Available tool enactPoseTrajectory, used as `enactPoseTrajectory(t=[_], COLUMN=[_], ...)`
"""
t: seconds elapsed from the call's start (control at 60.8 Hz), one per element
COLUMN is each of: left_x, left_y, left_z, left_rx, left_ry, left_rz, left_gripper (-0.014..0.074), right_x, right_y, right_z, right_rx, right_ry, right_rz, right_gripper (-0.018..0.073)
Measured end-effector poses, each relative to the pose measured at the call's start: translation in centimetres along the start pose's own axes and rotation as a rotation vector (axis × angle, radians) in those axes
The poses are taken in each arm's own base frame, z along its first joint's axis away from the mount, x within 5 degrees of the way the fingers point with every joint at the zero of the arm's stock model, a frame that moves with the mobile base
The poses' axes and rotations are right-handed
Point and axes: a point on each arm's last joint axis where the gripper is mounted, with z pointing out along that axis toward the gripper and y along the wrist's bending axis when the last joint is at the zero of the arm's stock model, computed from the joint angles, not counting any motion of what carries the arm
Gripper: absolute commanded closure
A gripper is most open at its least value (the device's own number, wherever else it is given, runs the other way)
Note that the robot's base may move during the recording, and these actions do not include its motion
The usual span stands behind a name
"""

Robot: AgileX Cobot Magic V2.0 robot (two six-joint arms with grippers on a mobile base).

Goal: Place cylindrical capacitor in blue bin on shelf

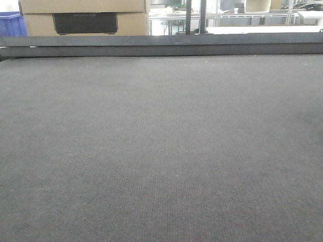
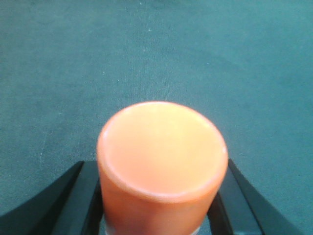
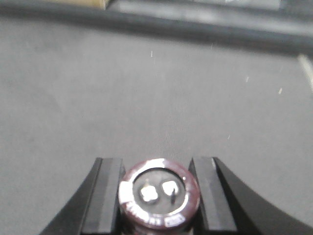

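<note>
The cylindrical capacitor (image 3: 159, 192) sat at the near edge of the right wrist view, gripped between the right jaws. The black pad on each side pressed against its dark maroon sleeve. Its round end faced the camera, a grey disc with two small silvery terminals side by side and a pale ring at the rim. The lower part of its body ran out of the picture, so I could not tell whether it touched anything below. Beyond it the grey woven desk (image 3: 146, 88) stretched away to a dark rail (image 3: 195, 29) at the far side, with a few pale specks scattered on the cloth.

The left jaws were clenched on an orange cylinder (image 2: 162, 161), seen from its smooth, slightly dished end. A black finger lay close against either flank. Under that camera the desk looked teal rather than grey.

From the front camera the desk filled nearly the whole picture, a fine ribbed weave ending at the same dark rail. Past the rail, at the far left, stood a cardboard box (image 1: 83, 15) with a dark panel on its face. Just to its left was the corner of a blue bin (image 1: 11, 24).
</note>
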Motion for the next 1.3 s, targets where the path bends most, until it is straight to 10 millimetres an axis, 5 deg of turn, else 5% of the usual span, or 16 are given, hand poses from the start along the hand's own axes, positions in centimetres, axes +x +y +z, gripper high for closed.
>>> enactPoseTrajectory(t=[1.3], left_x=[0.06], left_y=[0.02], left_z=[-0.20], left_rx=[0.000], left_ry=[-0.002], left_rz=[0.000], left_gripper=[0.0707], right_x=[0.06], right_y=[0.09], right_z=[-0.47], right_rx=[-0.003], right_ry=[-0.003], right_rz=[-0.003], right_gripper=[0.0585])
